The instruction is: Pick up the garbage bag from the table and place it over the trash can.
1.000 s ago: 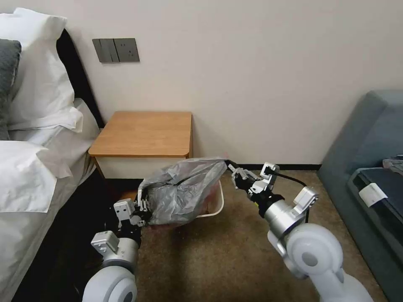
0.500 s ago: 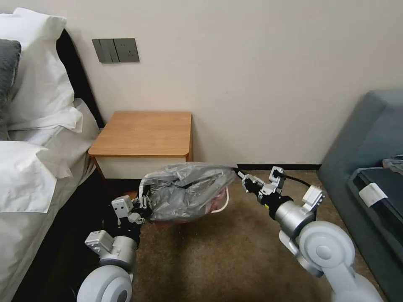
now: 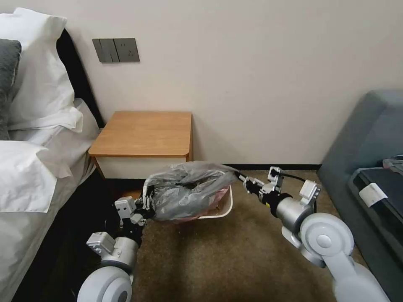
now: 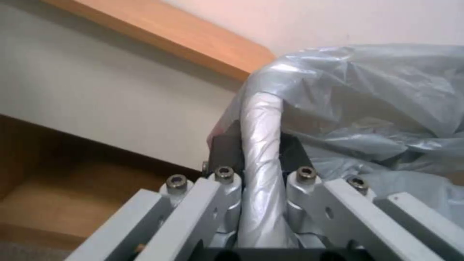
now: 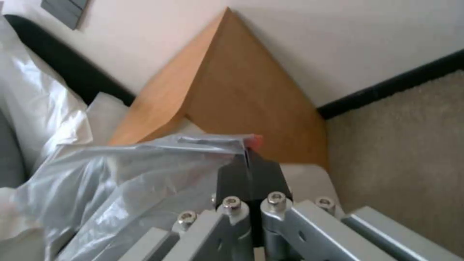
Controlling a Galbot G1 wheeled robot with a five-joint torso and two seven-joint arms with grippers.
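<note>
The grey crinkly garbage bag (image 3: 189, 191) hangs stretched between my two grippers, over the cream trash can (image 3: 226, 205), whose right rim shows under it. My left gripper (image 3: 148, 204) is shut on the bag's left end; the left wrist view shows its gripper (image 4: 261, 145) clamping the can's rim with the bag (image 4: 377, 94) wrapped over it. My right gripper (image 3: 240, 176) is shut on the bag's right edge; the right wrist view shows that gripper (image 5: 249, 159) pinching the bag (image 5: 135, 170) by its pink corner. The wooden table (image 3: 145, 132) stands bare behind the can.
A bed with white pillows (image 3: 37, 138) runs along the left, close to my left arm. A grey sofa (image 3: 369, 142) stands at the right. Brown carpet (image 3: 218, 256) lies open in front of the can. The wall is just behind the table.
My right gripper has moved right and slightly down, pulling the bag wider and flatter. The bag now hangs lower over the can, and more of the can's right rim shows.
</note>
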